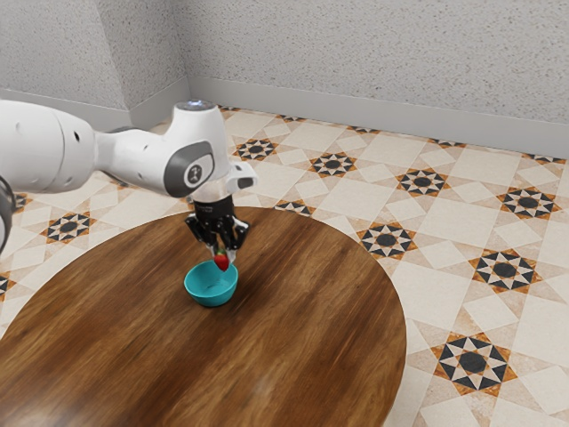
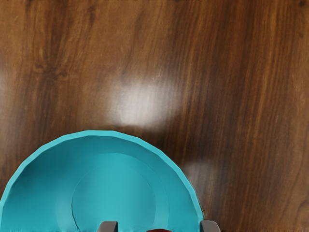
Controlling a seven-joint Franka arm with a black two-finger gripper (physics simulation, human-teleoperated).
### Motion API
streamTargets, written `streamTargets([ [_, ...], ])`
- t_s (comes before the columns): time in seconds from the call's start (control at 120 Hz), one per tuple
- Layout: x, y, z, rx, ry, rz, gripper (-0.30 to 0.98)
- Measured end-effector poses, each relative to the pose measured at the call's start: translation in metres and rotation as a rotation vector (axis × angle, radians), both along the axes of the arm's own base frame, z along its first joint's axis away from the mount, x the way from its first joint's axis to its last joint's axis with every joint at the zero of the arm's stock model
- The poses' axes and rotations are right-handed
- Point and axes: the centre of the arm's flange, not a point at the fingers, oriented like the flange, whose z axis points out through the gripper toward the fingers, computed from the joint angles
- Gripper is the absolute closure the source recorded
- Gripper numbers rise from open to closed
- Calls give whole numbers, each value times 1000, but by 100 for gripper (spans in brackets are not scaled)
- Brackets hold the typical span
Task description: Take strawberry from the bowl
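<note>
Strawberry [image 1: 221, 261] pinched — bowl [image 1: 212, 297] rim close, table [image 1: 311, 338] around.

The white arm [image 1: 44, 147] reaches in from the exterior view's left, its forearm [image 1: 129, 158] nearly level. The wrist [image 1: 200, 156] bends downward, and the black gripper [image 1: 222, 259] points down below it. Its jaws stand slightly apart, closed on a small load between them.
</note>
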Motion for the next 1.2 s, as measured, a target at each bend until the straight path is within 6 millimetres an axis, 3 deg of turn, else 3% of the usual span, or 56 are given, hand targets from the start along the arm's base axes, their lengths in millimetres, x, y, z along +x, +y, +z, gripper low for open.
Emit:
streamTargets([
  [0.2,2,-62,8,-34,-16,-89,61],
  [0.475,7,-151,-18,-89,7,-208,62],
  [0.592,11,-171,-29,-96,13,-231,63],
  [0.683,15,-178,-33,-99,11,-235,60],
  [0.883,15,-181,-30,-108,5,-242,24],
  [1.0,14,-179,5,-102,-38,-248,14],
  [1.2,10,-137,75,-33,-99,-215,6],
])
